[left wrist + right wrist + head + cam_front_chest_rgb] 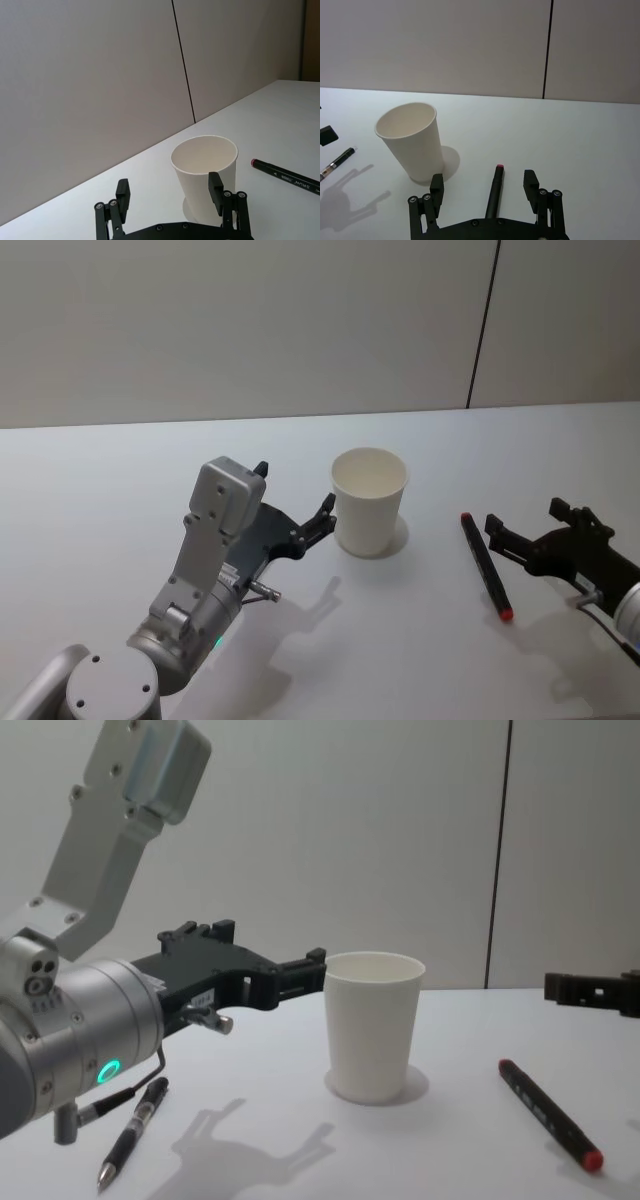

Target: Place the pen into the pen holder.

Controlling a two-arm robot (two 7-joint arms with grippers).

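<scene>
Pen (485, 565) lies flat near the table's (100, 470) right edge, apart from the central pen holder (370, 500). The right gripper (524, 516), spread and empty, lines up to grasp it. The left gripper (295, 487), likewise spread, flanks the pen holder.

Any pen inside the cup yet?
No: the pen holder is empty and the red-tipped pen lies flat on the table to its right.

pen (285, 176) | white print on barrel | too small to read
</scene>
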